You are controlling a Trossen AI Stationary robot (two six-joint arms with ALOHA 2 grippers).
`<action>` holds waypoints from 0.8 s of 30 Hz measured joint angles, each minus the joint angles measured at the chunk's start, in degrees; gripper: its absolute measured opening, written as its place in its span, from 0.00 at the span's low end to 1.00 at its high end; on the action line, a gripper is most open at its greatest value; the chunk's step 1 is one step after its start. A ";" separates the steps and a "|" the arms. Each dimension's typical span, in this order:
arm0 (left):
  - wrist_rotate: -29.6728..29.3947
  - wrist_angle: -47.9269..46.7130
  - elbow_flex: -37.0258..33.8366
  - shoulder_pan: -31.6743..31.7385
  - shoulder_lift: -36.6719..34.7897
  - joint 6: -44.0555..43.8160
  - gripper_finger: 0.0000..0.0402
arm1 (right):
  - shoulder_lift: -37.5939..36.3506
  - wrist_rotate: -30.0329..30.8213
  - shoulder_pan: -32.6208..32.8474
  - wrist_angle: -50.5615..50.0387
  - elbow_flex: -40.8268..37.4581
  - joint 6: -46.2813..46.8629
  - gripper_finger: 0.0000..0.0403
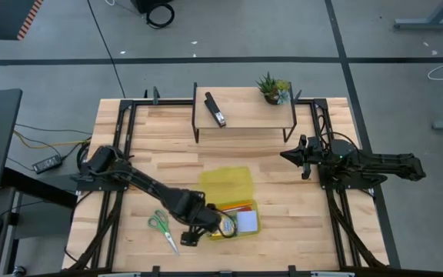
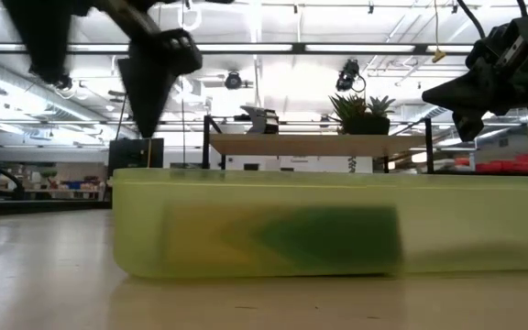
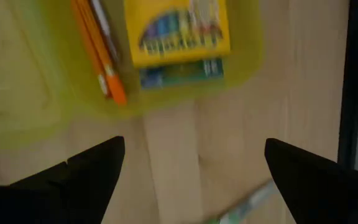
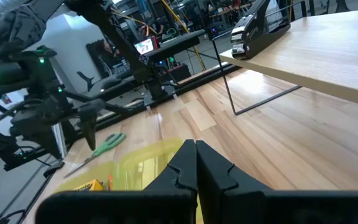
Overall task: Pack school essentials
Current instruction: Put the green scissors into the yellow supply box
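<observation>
A yellow see-through case lies open near the table's front middle, its lid folded back toward the far side. Inside it lie a yellow crayon box, orange pencils and a pale square notepad. The green-handled scissors lie flat on the table left of the case. My left gripper hangs open above bare wood, between the scissors and the case's left end, pointing down. My right gripper is shut, level, at the right side.
A raised wooden shelf on black legs stands at the far middle. It carries a black stapler and a small potted plant. Black rails run along both sides of the table. Bare wood lies between case and shelf.
</observation>
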 joint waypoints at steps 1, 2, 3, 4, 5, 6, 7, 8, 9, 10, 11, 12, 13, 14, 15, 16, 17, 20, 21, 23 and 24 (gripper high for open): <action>-0.01 -1.44 0.00 -0.08 -0.08 1.25 0.99 | 0.00 0.00 0.02 0.00 0.00 0.00 0.01; -0.34 -2.84 -0.02 -0.10 -0.12 2.66 0.99 | 0.00 0.00 0.01 0.00 0.00 0.00 0.01; -0.83 -4.13 -0.08 -0.07 -0.19 3.99 0.99 | 0.00 0.00 0.01 0.02 0.00 0.00 0.01; -1.18 -4.72 -0.09 -0.02 -0.34 5.14 0.99 | 0.00 0.00 0.02 0.02 0.00 0.00 0.01; -1.19 -4.63 -0.09 0.02 -0.52 5.95 0.99 | 0.01 0.00 0.02 0.02 0.00 0.00 0.01; -1.20 -4.68 -0.03 0.05 -0.58 6.52 0.99 | 0.00 0.00 0.02 0.04 0.00 0.00 0.01; -1.22 -4.98 -0.03 -0.07 -0.59 6.70 0.99 | 0.00 0.00 0.02 0.04 0.00 0.00 0.01; -1.22 -5.55 -0.04 -0.43 -0.59 6.64 0.99 | 0.00 0.00 0.02 0.03 0.00 0.00 0.01; -1.27 -5.96 -0.04 -0.76 -0.62 6.46 0.98 | 0.00 0.00 0.02 0.04 0.00 0.00 0.01; -1.20 -6.15 -0.04 -1.13 -0.79 6.46 0.98 | 0.00 0.00 0.02 0.04 0.00 0.00 0.01; -1.22 -6.56 -0.04 -1.34 -0.89 6.46 0.98 | 0.00 0.00 0.01 0.04 0.00 0.00 0.01; -1.22 -7.13 -0.04 -1.52 -0.97 6.69 0.97 | 0.00 0.02 0.02 0.04 0.00 0.00 0.01; -1.45 -7.60 -0.32 -1.75 -1.34 7.11 0.96 | 0.00 0.00 0.02 0.04 0.00 0.00 0.01; -1.83 -7.30 -1.51 -2.09 -2.24 7.41 0.96 | 0.00 0.01 0.01 0.05 0.00 0.00 0.01; -2.10 -6.52 -3.17 -2.28 -3.57 7.45 0.95 | 0.00 0.02 0.02 0.07 0.00 0.00 0.01; -2.08 -5.17 -5.30 -2.42 -5.22 7.43 0.94 | 0.00 0.00 0.02 0.07 0.00 0.00 0.01; -2.10 -3.91 -7.59 -2.73 -6.90 7.27 0.93 | 0.00 0.01 0.02 0.07 0.00 0.00 0.01; -2.14 -1.66 -13.96 -4.20 -11.48 6.87 0.91 | 0.00 0.00 0.01 0.07 0.00 0.00 0.01; -2.11 -1.01 -15.69 -4.68 -12.89 6.87 0.90 | 0.00 0.01 0.01 0.07 0.00 0.00 0.01; -2.35 -0.06 -19.06 -5.68 -15.30 6.86 0.89 | 0.00 0.00 0.02 0.07 0.00 0.00 0.01; -2.51 0.31 -20.94 -6.10 -16.34 6.85 0.88 | 0.00 0.01 0.02 0.07 0.00 0.00 0.01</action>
